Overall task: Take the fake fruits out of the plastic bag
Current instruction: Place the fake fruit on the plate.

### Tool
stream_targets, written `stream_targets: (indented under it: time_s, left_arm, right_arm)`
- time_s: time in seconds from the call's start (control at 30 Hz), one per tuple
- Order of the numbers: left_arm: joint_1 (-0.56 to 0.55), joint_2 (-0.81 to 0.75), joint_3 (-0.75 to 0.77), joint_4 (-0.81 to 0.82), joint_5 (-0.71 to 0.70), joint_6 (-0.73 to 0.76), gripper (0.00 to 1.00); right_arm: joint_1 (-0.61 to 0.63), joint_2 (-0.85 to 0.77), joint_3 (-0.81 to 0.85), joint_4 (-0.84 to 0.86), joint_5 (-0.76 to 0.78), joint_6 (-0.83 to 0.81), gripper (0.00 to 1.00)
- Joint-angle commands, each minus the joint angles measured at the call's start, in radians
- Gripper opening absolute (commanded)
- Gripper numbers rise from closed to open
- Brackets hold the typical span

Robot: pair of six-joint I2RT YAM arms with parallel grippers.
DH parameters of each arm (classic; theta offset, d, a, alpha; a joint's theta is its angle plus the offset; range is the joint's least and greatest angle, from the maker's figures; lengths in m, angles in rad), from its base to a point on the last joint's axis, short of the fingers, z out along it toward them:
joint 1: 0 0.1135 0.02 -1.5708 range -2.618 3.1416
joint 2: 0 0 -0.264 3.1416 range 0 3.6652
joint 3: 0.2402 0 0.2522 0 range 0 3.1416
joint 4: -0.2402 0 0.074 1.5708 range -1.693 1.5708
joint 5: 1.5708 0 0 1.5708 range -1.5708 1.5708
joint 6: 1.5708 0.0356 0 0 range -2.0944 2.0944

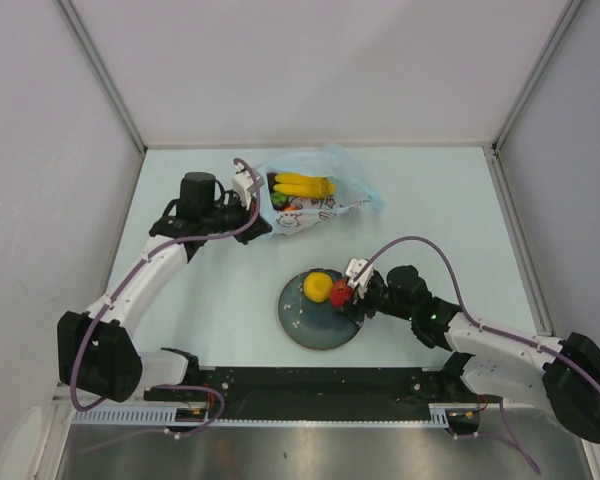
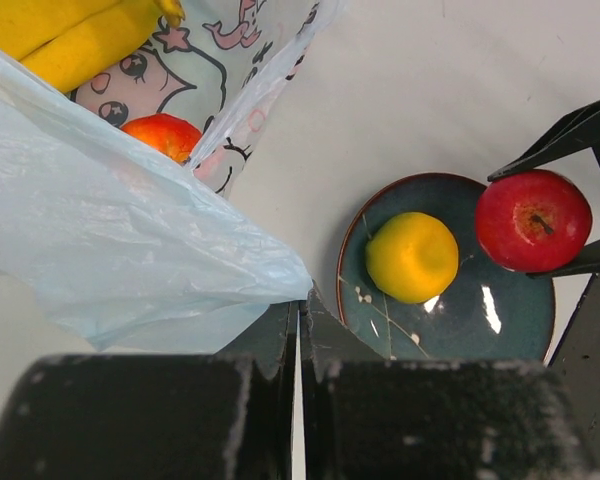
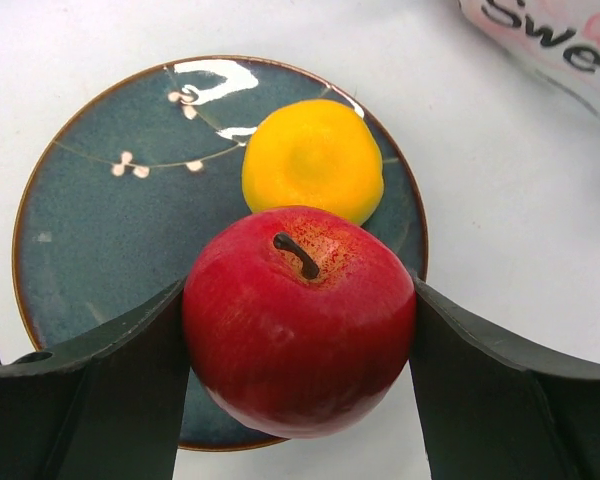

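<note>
Apple [image 3: 298,320] sits clamped in the right hand [image 3: 298,300] over the plate [image 3: 110,220]; left hand [image 2: 298,315] pinches the bag [image 2: 110,240].

"Swee" on the plastic bag [image 3: 568,48]

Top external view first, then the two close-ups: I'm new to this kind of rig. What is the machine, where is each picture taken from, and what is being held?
Two robot arms are bolted at the near edge of a table. The overhead picture looks down from above and behind them. Each close-up comes from a camera on one wrist. The left gripper is shut on the edge of a thin plastic bag, which holds a banana bunch and an orange fruit. The right gripper clamps a red apple over a dark plate, where a yellow round fruit lies.
</note>
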Motion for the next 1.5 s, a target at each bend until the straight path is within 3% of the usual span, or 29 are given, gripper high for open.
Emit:
stream_targets:
  time_s: [0.0,0.5,0.67,0.8,1.07,1.2,1.47]
  left_arm:
    - [0.007,-0.012,0.049,0.058,0.005,-0.009,0.0]
    - [0.01,-0.01,0.037,0.102,0.054,-0.084,0.0]
    - [0.01,-0.004,0.035,0.102,0.065,-0.094,0.0]
    - [0.01,-0.006,0.034,0.101,0.071,-0.098,0.0]
    - [0.011,-0.038,0.027,0.093,0.054,-0.086,0.0]
    - [0.01,-0.049,0.029,0.082,0.049,-0.072,0.0]
    - [0.011,-0.041,0.038,0.091,0.055,-0.081,0.0]
  right_arm:
    - [0.006,0.032,-0.011,0.07,0.092,0.109,0.42]
    - [0.01,0.138,-0.044,0.162,0.148,0.165,0.45]
    - [0.011,0.14,-0.051,0.141,0.088,0.174,0.67]
    - [0.013,0.134,-0.026,0.082,0.044,0.189,0.99]
    - [0.005,0.072,0.032,-0.043,0.047,0.225,1.0]
    - [0.002,0.048,0.066,-0.097,-0.06,0.177,1.0]
    - [-0.053,-0.003,0.152,-0.264,-0.126,0.11,1.0]
